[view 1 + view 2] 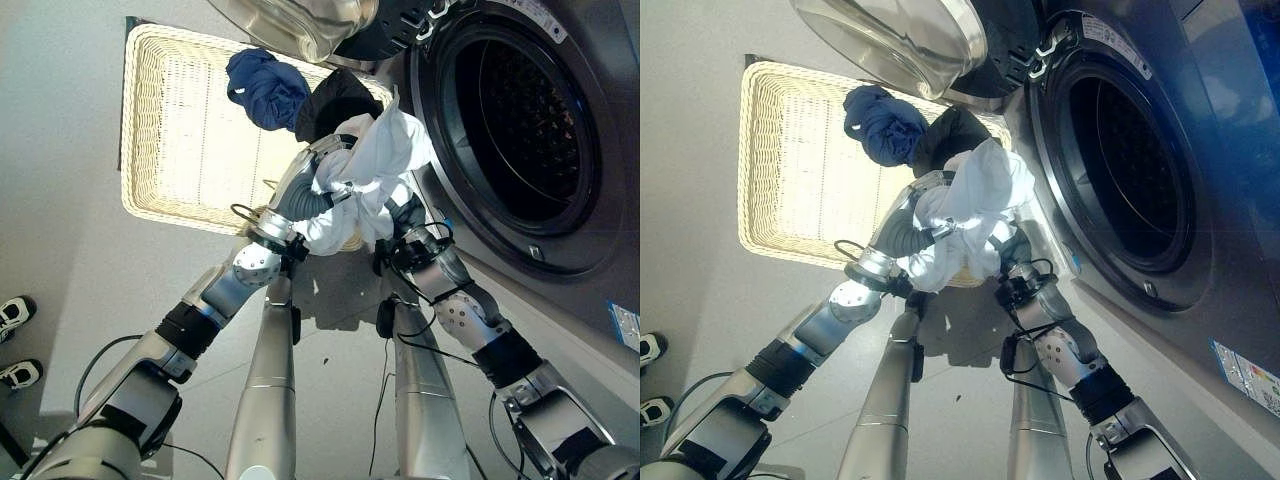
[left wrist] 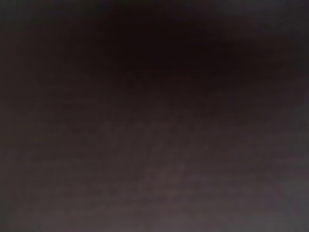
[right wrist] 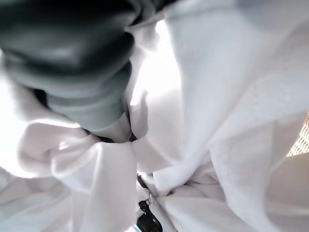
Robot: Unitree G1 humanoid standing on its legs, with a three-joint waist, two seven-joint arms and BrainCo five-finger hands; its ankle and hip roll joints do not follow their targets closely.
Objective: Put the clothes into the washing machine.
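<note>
Wicker comes first on the left: a pale rectangular woven laundry basket point(image 1: 190, 140) sits on the grey floor point(image 1: 70, 200), close by the machine, presumably so each lift is short. Most of its bottom lies bare. At its far corner, nearest the drum, a crumpled navy-blue garment point(image 1: 265, 88) and a black garment point(image 1: 335, 100) lie bunched together, touching, and wait their turn.

Next, above the basket's near edge, both arms meet under a bundled white cloth garment point(image 1: 370, 175). The left robot hand point(image 1: 322, 160) is buried in the white folds, and its own wrist view is dark, so I cannot tell whether its fingers grip or merely prop. The right robot hand point(image 3: 91, 72) shows its dark ribbed cover in its wrist view, pressed into the same cloth, which drapes over the fingers; its grasp cannot be read either. Two arms under one bundle would keep loose ends from trailing as it is carried.

Right of that stands the grey front-loading washing machine point(image 1: 580, 260). Its glass door point(image 1: 300, 25) is swung wide over the basket, and the perforated steel drum point(image 1: 535, 120) looks empty. The white garment hangs just beside the opening, not yet inside it.
</note>
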